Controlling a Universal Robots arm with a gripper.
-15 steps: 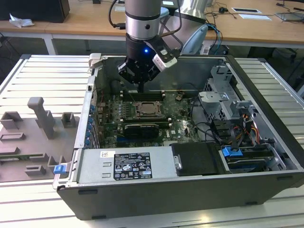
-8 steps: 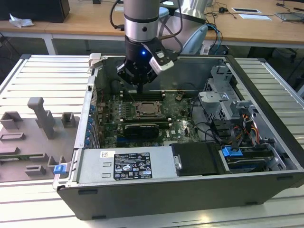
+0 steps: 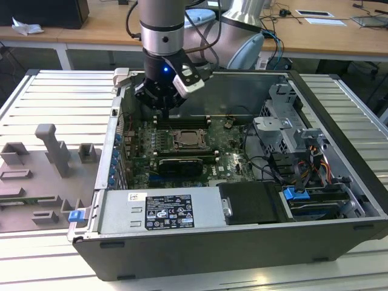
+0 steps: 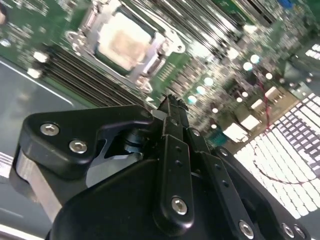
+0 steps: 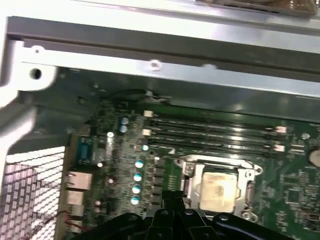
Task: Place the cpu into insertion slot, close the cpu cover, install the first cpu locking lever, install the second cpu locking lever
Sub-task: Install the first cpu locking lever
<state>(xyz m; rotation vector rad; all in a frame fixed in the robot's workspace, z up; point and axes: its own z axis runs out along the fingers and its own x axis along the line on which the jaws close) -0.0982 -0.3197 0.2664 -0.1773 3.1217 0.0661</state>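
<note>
The cpu (image 3: 189, 140) lies flat in the insertion slot (image 3: 176, 144) on the green board, its pale metal top showing in both wrist views (image 4: 122, 40) (image 5: 216, 190). The silvery cpu cover (image 4: 150, 67) (image 5: 246, 181) lies down around it as a frame. My gripper (image 3: 165, 114) hangs above the board behind the socket and towards the exterior view's left, apart from it. Its black fingers look shut on nothing, their tips (image 4: 171, 102) (image 5: 172, 196) over the board beside the socket.
Long black memory slots (image 5: 215, 132) run behind the socket. A black card (image 3: 180, 163) lies in front of it. The case wall (image 3: 118, 121), drive cage (image 3: 285, 127) and cables (image 3: 315, 163) ring the board. A grey fixture tray (image 3: 42, 176) sits outside at the exterior view's left.
</note>
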